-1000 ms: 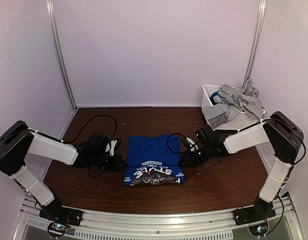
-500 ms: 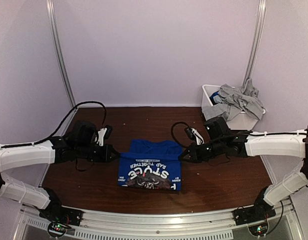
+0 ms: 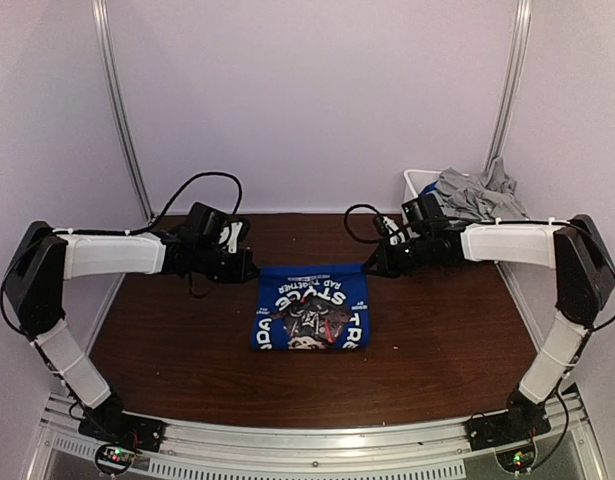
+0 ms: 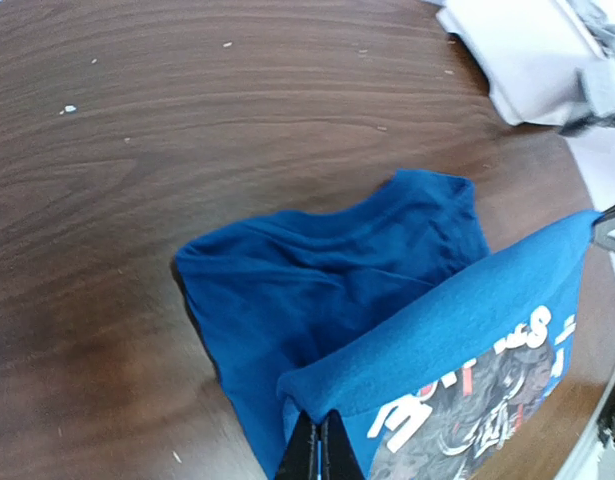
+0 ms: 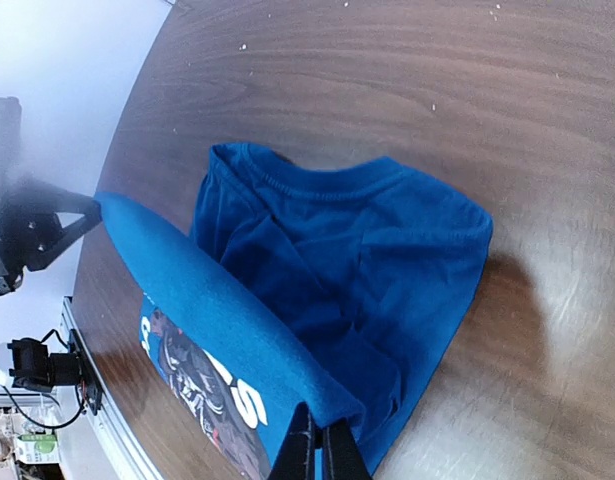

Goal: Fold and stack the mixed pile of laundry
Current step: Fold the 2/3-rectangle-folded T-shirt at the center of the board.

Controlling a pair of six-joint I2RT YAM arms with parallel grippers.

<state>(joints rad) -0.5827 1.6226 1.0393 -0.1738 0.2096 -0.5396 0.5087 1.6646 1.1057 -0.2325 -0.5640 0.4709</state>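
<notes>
A royal-blue shirt (image 3: 312, 312) with white print is stretched between both grippers at mid-table, its held edge raised and the printed panel sloping down toward the near side. My left gripper (image 3: 251, 267) is shut on the shirt's left corner (image 4: 317, 400). Shut on the right corner (image 5: 332, 405) is my right gripper (image 3: 368, 267). In both wrist views the plain blue part of the shirt (image 4: 307, 280) (image 5: 357, 240) lies flat on the wood beyond the lifted fold. Light-grey garments (image 3: 479, 194) are heaped in the bin at the back right.
A white plastic bin (image 3: 416, 186) stands in the back right corner against the wall. Dark wooden tabletop (image 3: 167, 330) surrounds the shirt. Cables loop over both arms. White walls and metal posts close off the back and sides.
Both grippers have moved toward the back of the table, carrying the shirt's held edge with them. The printed panel now hangs from that edge and shows more of its print.
</notes>
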